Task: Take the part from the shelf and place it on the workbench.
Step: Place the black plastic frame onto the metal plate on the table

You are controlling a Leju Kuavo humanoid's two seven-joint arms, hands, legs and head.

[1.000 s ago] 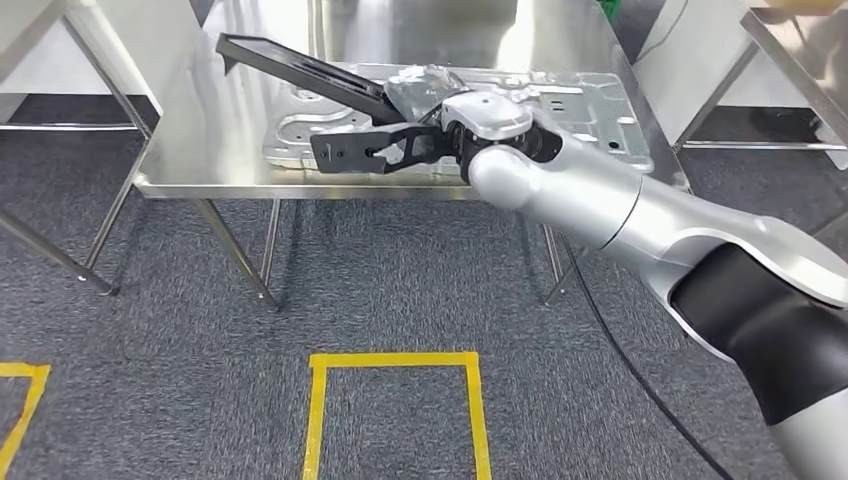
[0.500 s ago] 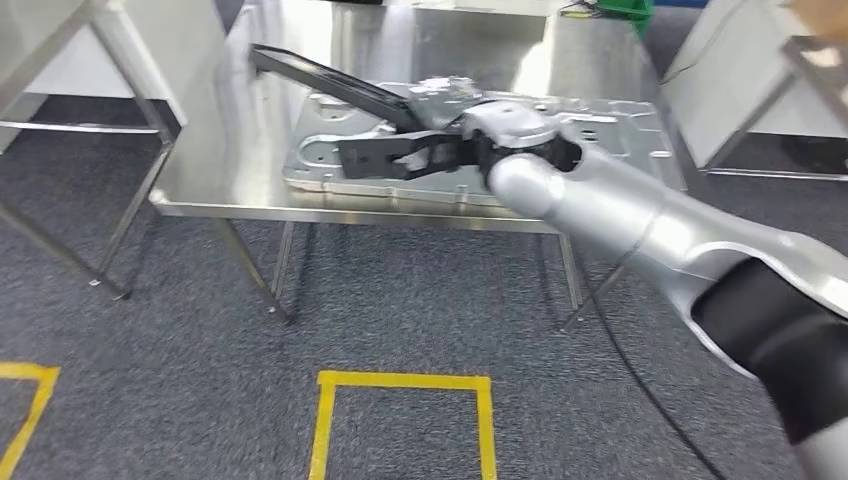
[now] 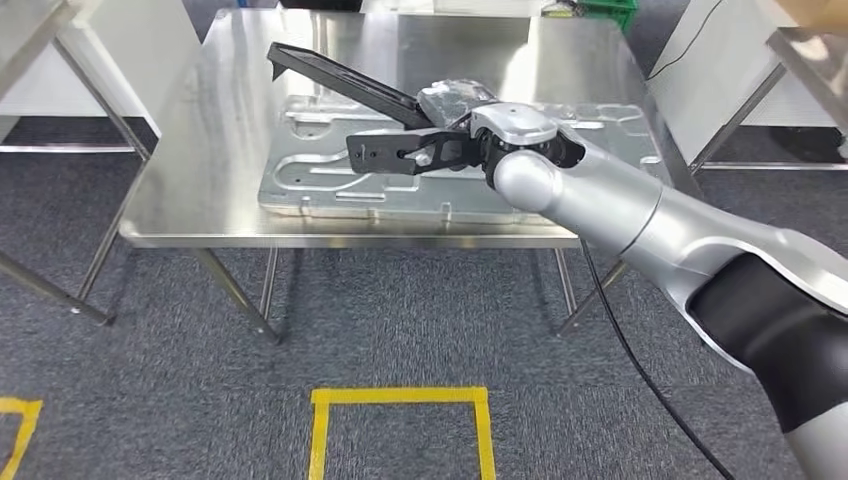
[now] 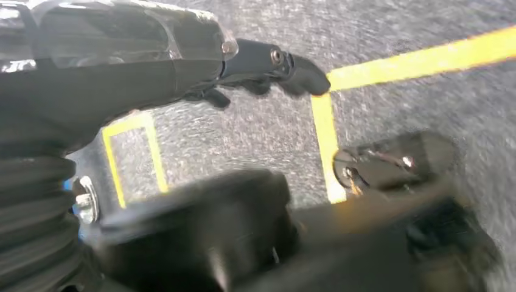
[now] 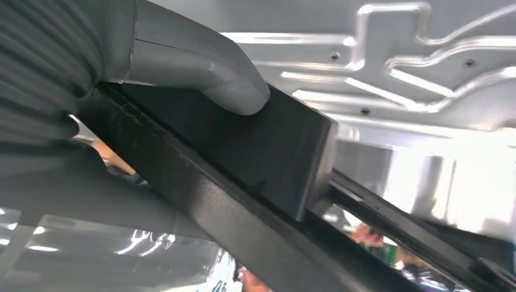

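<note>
We see a dark grey carpet floor (image 3: 400, 310) marked with yellow tape lines (image 3: 400, 396); above it stands a shiny stainless steel workbench (image 3: 200, 170) carrying a ribbed silver pressed-metal panel (image 3: 320, 180); our right hand (image 3: 425, 152) is clamped on the long flat black frame-like part (image 3: 340, 78), which slants above the panel, its far end raised leftward; our left hand (image 4: 268, 67) hangs over the carpet, its grasp unclear.

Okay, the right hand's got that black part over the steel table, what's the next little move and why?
Probably lower it and set it flat. The right hand holds the black part tilted, its far end raised above the embossed metal panel on the workbench, so it isn't resting yet; releasing now would likely drop it.
</note>
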